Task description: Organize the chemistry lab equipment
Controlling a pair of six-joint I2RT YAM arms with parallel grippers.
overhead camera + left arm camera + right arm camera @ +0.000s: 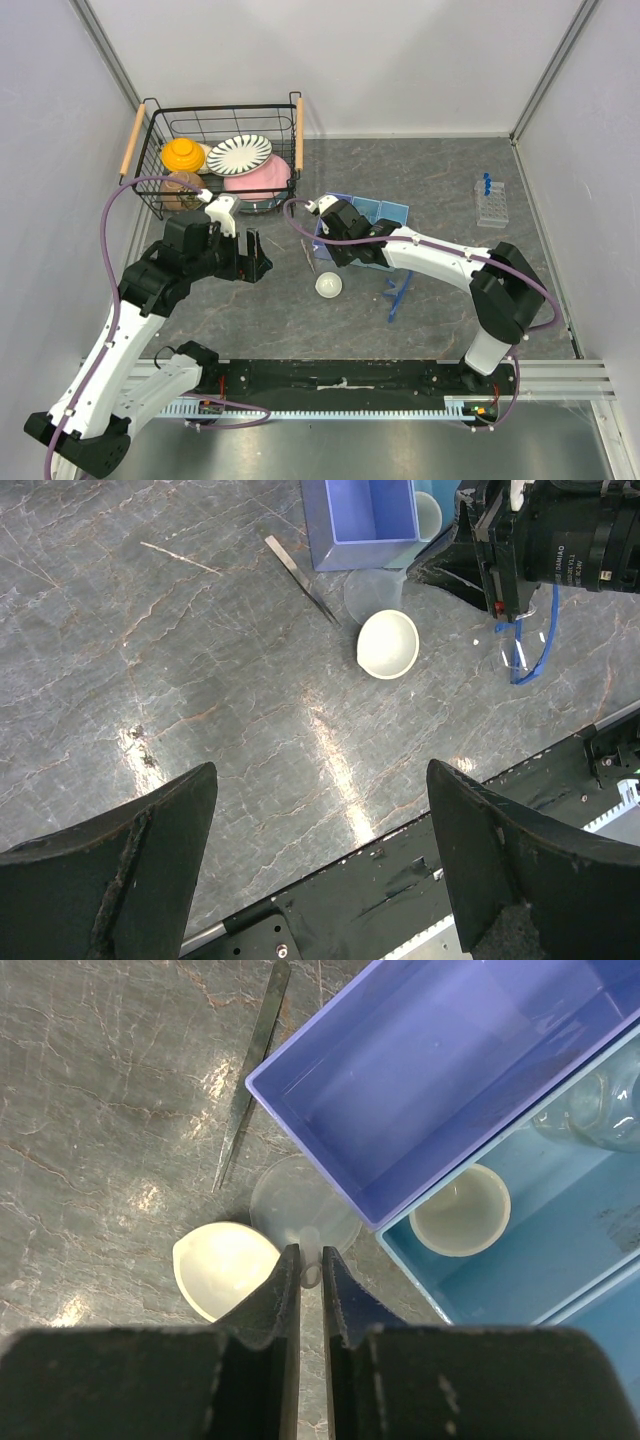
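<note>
My right gripper (pixel 311 1265) is shut on the stem of a clear plastic funnel (pixel 300 1203), held low over the table beside a purple tray (pixel 450 1070). A white dome-shaped dish (pixel 222 1268) sits just in front of the funnel; it also shows in the top view (pixel 329 285). A thin pair of metal tweezers (pixel 250 1085) lies further off. A tiny white cup (pixel 460 1210) stands in the light-blue tray (pixel 540 1260). My left gripper (pixel 320 850) is open and empty above bare table, left of the dish (pixel 388 643). The tube rack (pixel 490 202) with blue-capped tubes stands far right.
A black wire basket (pixel 160 195) with striped, pink and orange crockery stands at the back left. Blue stick tools (pixel 400 290) lie right of the dish. Clear glassware (pixel 605 1110) sits in the light-blue tray.
</note>
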